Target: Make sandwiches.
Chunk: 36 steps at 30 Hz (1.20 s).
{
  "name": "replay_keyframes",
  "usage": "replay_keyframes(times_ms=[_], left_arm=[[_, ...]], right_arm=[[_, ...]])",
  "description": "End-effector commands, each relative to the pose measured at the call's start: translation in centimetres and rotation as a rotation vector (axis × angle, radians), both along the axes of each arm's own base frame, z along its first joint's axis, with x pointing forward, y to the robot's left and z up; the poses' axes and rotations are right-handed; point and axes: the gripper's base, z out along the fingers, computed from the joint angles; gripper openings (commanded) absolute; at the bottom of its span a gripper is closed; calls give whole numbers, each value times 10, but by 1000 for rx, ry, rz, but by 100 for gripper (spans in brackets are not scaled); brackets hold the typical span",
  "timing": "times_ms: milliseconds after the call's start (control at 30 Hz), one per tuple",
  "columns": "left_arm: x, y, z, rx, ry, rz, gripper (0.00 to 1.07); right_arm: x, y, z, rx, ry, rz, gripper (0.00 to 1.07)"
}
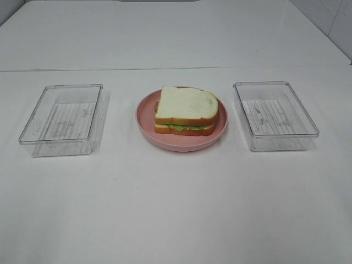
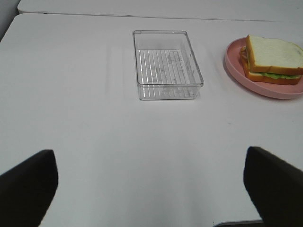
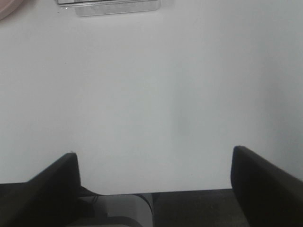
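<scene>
Hovering over the white table (image 1: 176, 209) with both grippers pulled back, nothing held in either one. My left gripper (image 2: 150, 189) has its fingers (image 2: 26, 189) spread wide apart, just bare tabletop between them. Ahead of it sits a clear plastic tray (image 2: 168, 90) with a ribbed floor, and further off toward my right side is the pink plate (image 2: 236, 71) with the sandwich (image 2: 274, 59) on it. From the high camera the sandwich (image 1: 186, 110) sits in the middle of the plate (image 1: 146, 124): white bread on top, orange-brown crust, a bit of green lettuce poking out at the front edge between the slices. I can't make out other fillings from here. My right gripper (image 3: 154, 184) is spread open too, fingers (image 3: 267, 184) well apart over plain table, with the second clear tray (image 3: 109, 7) just barely showing ahead of it. In the overhead view that tray (image 1: 275, 115) is beside the plate on my right, the other tray (image 1: 63, 118) on my left, neither touching the plate.
</scene>
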Motion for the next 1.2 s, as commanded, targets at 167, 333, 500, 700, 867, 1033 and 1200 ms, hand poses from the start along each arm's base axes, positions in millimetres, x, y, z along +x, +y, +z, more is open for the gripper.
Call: replay_keyframes(times_ms=[167,333,500,700,867,1033,1200], left_arm=[[-2,-1,0,-7,-29,-1,102],[-2,-1,0,-7,-29,-1,102],[-2,-1,0,-8,-29,-2,102],[-2,-1,0,-8,-29,-2,102],[-2,-1,0,-9,-29,-2,102],[-2,-1,0,-10,-29,-4,102],[-2,-1,0,-10,-28,-3,102]], right_arm=[[-74,-6,-4,19,-231,76,85],[-107,-4,-23,26,-350,187,85],[-120,-4,-35,14,-390,229,85],[-137,-6,-38,12,-466,232,85],[-151,-8,-42,19,-543,220,85],[-155,-9,-43,29,-569,191,85],[-155,-9,-42,29,-573,194,85]])
